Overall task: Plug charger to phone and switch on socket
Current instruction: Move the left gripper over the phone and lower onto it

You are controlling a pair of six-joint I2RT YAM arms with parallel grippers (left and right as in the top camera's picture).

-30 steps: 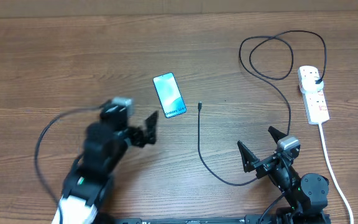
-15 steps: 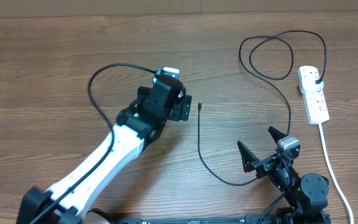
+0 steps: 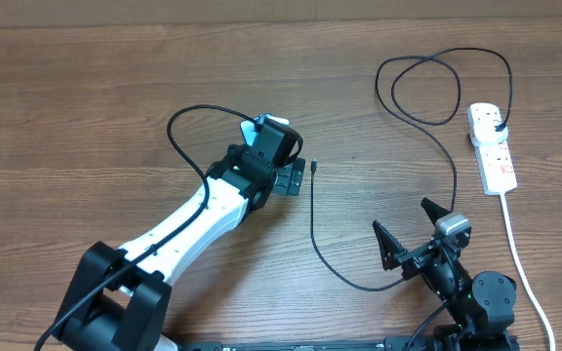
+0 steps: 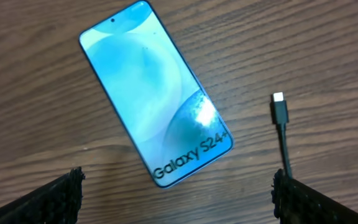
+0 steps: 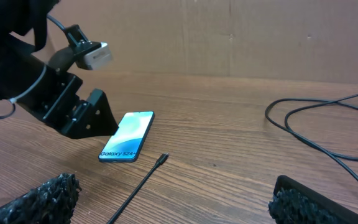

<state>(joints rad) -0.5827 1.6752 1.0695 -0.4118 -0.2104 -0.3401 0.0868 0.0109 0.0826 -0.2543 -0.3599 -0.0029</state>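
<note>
The phone [image 4: 157,93] lies flat on the wooden table, screen lit light blue, with the "Galaxy S24+" text at its near end. In the overhead view my left gripper [image 3: 286,176] hovers over it and hides most of it. The left gripper [image 4: 176,186] is open and empty, its jaws wide on either side of the phone's near end. The charger's connector tip [image 4: 279,107] lies just right of the phone, apart from it; it also shows in the overhead view [image 3: 314,166]. The black cable [image 3: 437,93] loops back to a plug in the socket [image 3: 491,148]. My right gripper [image 3: 401,216] is open and empty.
The socket's thick white cord [image 3: 520,258] runs down the right side to the table's front edge. From the right wrist I see the phone [image 5: 127,144], the connector tip [image 5: 163,159] and the left gripper [image 5: 86,118] before a brown back wall.
My left arm has swung from the lower left up and to the right, and now hovers over the phone. The right arm, cable and socket have not moved.
</note>
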